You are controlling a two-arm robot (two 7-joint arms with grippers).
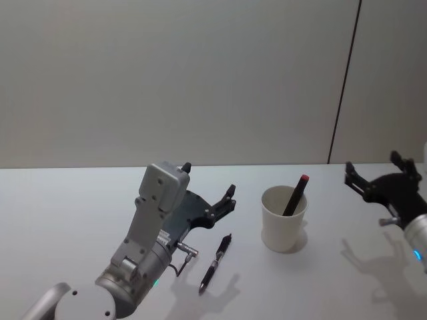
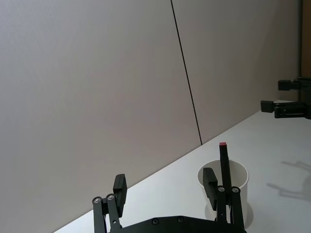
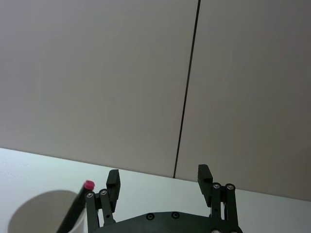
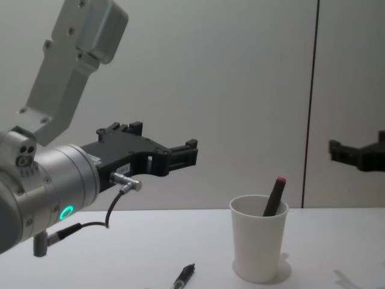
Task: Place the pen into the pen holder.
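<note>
Two pincers, both released. Left pincer [image 1: 209, 180] hangs above the bench [image 1: 67, 213], jaws spread wide, nothing between them. It points forward and toward the robot's right, roughly at the pen holder [image 1: 283, 227]. Chest view puts it clear of the surface and higher than the cup rim. Left wrist view has the cup just past one finger [image 2: 209, 182], apart from it.

Black pen [image 1: 215, 263] lies flat on the bench, just right of the left wrist and below the pincer, touching neither. It sits left of the pen holder and nearer the robot, angled with its far end toward the cup. Gap between pen and cup, no contact.

Pen holder: white paper cup, upright on the bench, centre-right in the head view. Red-capped pen [image 1: 294, 195] stands in it, leaning on the rim on the robot's right, red end sticking out above the rim.

Right pincer [image 1: 373, 163] is at the far right, well apart from the cup, also off the bench, jaws spread, empty. Right wrist view catches the red cap and part of the cup rim beside one finger [image 3: 113, 179], farther off.

Behind it all: plain grey wall [image 1: 200, 80] with one dark vertical seam [image 1: 343, 87].
</note>
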